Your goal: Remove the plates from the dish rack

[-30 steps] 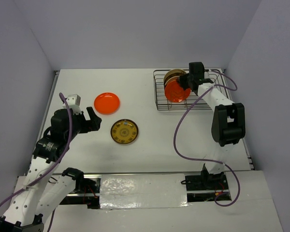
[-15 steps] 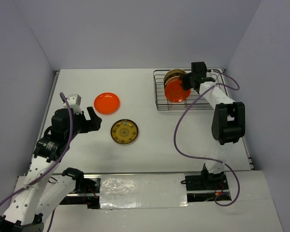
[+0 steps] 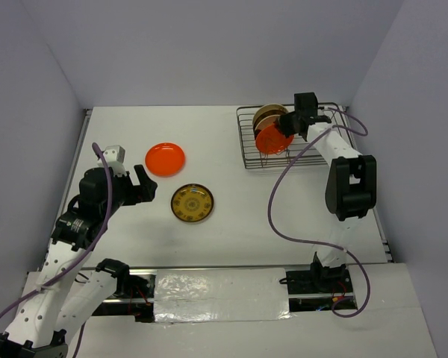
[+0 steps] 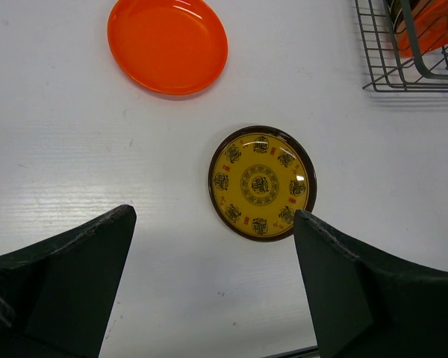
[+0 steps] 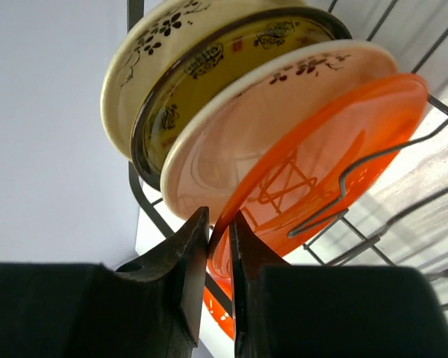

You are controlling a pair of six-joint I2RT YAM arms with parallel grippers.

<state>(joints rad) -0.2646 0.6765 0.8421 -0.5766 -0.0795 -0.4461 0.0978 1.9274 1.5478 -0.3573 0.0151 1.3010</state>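
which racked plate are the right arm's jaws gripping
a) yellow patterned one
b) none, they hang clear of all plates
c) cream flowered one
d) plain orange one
d: the right wrist view shows the jaws pinching the rim of the orange plate, the frontmost one.

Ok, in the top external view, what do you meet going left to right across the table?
Left gripper → plain orange plate lying flat → brown plate with yellow pattern → dish rack.

White arm links (image 3: 336, 149), black joints (image 3: 351, 190), purple cables (image 3: 272, 201)
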